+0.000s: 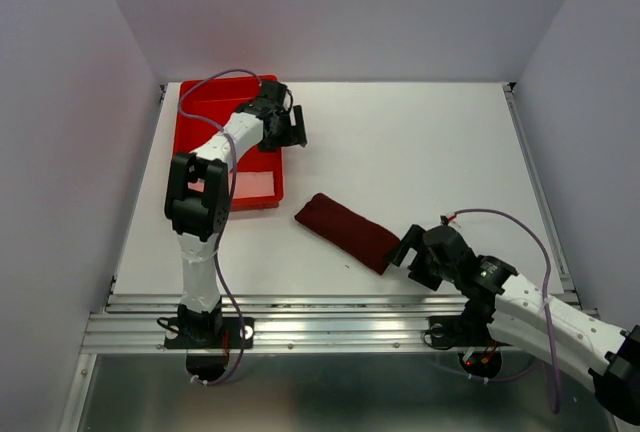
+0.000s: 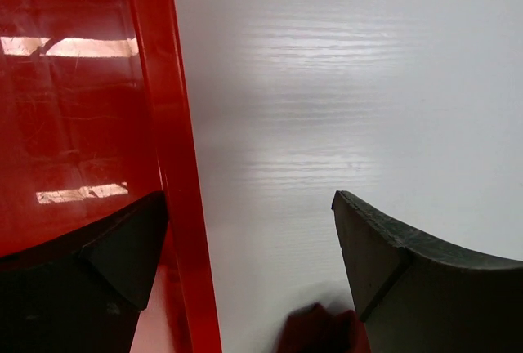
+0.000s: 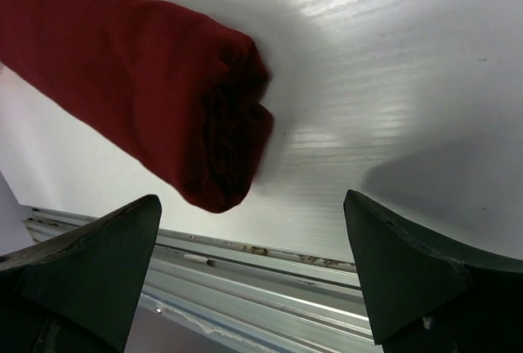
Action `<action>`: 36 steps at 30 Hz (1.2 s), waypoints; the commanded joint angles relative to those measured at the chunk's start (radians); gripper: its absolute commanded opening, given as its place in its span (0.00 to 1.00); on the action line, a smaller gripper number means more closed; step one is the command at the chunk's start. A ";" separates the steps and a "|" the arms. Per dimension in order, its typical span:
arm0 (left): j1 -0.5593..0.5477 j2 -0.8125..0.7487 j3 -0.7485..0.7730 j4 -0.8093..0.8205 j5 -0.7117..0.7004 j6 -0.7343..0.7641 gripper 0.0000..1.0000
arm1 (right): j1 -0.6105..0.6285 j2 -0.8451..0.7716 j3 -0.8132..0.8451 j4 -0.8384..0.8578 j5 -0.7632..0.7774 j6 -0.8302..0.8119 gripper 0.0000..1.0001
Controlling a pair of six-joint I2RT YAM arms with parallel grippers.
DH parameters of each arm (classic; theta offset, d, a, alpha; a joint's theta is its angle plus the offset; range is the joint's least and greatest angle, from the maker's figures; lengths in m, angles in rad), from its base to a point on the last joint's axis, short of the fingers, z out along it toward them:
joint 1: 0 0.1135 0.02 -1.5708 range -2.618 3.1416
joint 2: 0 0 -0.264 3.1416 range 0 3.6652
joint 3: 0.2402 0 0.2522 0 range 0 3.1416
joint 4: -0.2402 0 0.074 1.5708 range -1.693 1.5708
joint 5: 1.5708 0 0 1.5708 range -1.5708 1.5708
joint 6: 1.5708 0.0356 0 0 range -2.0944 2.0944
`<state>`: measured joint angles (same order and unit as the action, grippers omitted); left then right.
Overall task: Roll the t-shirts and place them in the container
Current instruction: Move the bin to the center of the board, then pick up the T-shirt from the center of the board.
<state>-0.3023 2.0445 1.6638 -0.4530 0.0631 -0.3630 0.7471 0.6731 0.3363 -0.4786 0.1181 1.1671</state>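
The dark maroon t-shirt [image 1: 347, 231] lies rolled into a tight tube on the white table, slanting from upper left to lower right. In the right wrist view its rolled end [image 3: 221, 132] shows folded layers just ahead of my fingers. My right gripper [image 1: 408, 249] is open and empty, right beside the roll's right end, apart from it [image 3: 252, 198]. My left gripper [image 1: 297, 130] is open and empty, hovering at the right rim of the red tray [image 1: 200, 122], a short way from the roll. In the left wrist view [image 2: 249, 198] a blurred bit of dark red cloth [image 2: 323, 328] shows at the bottom.
The red plastic tray stands at the back left; its right rim [image 2: 176, 165] runs under my left finger. A metal rail [image 1: 330, 317] lines the table's near edge, just below the roll's end [image 3: 245, 288]. Grey walls enclose the table.
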 commanded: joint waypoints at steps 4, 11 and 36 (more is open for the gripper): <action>-0.052 0.013 0.091 0.013 0.034 -0.037 0.91 | 0.000 0.034 -0.103 0.224 -0.035 0.175 0.94; -0.054 -0.033 0.068 0.013 0.029 -0.033 0.91 | 0.000 0.144 -0.160 0.380 -0.041 0.255 0.85; -0.173 -0.372 -0.159 -0.035 -0.052 -0.045 0.91 | -0.230 0.341 0.035 0.175 0.086 -0.180 0.01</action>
<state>-0.4240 1.7454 1.5627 -0.4717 0.0353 -0.3954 0.5922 0.9676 0.3126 -0.1566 0.1658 1.1755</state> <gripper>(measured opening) 0.916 0.220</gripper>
